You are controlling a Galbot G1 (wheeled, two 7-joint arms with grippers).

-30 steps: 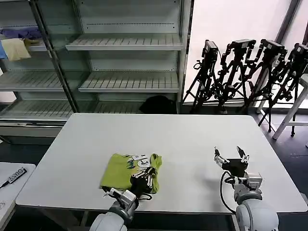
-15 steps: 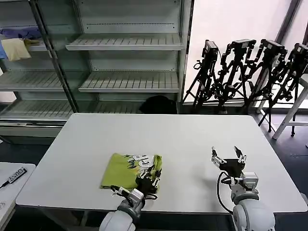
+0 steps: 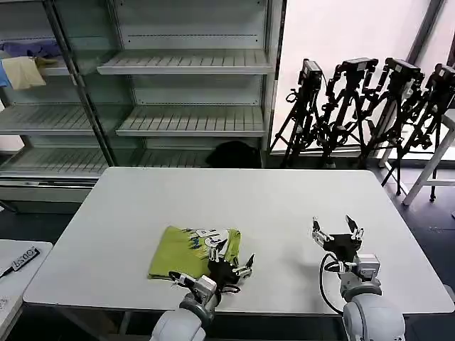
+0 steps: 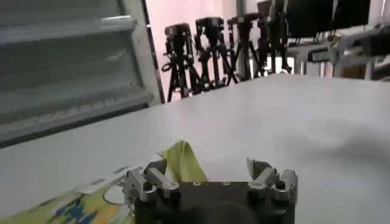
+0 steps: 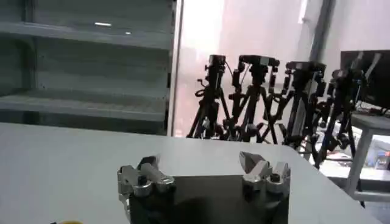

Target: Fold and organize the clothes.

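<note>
Left tool (image 3: 233, 260) open, just right of T-shirt (image 3: 186, 250).

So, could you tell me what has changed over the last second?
The left gripper has let go of the T-shirt's right edge, opened, and moved slightly right. The folded T-shirt stays put on the table; the right gripper stays open, barely shifted.

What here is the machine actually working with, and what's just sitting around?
In use:
- lime T-shirt, folded on the white table
- left gripper, open beside the shirt
- right gripper, open, waiting over bare table

Just around:
- shelves
- pale yellow cloth
- blue-purple cloth
- camera tripods
</note>
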